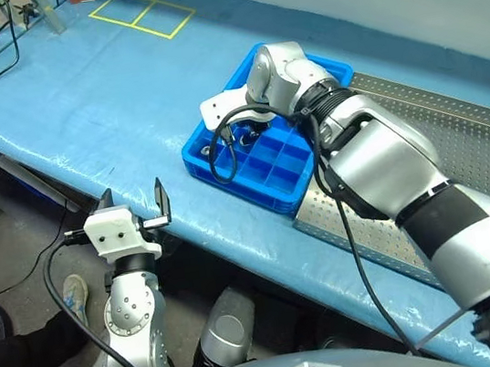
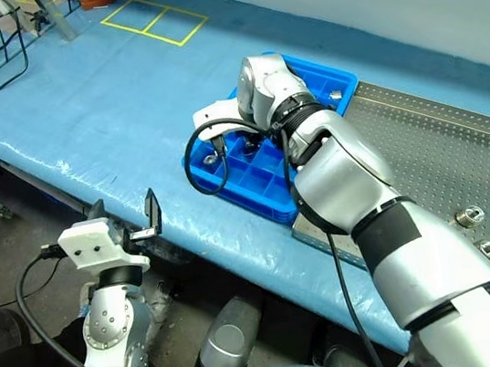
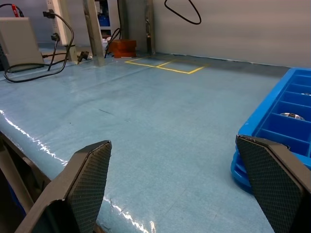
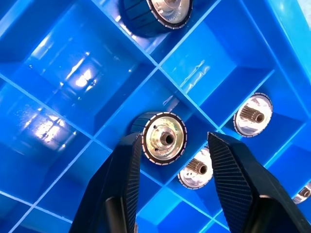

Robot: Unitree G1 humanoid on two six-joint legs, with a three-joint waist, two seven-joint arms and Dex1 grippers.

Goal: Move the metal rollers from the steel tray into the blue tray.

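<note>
Right hand [image 4: 167, 160], fingers parted, over blue tray [image 1: 225, 173] compartment holding a metal roller [image 4: 164, 138] just beside one finger; risk: snagging it on withdrawal; left hand [image 1: 131, 208] spread wide, idle, off the table's [image 1: 95, 104] edge.

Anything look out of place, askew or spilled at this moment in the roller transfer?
Nothing stands out. The rollers seen in the blue tray each sit inside a compartment, two more wait on the steel tray, and none has spilled onto the table. The right gripper hovers open over a roller.
</note>
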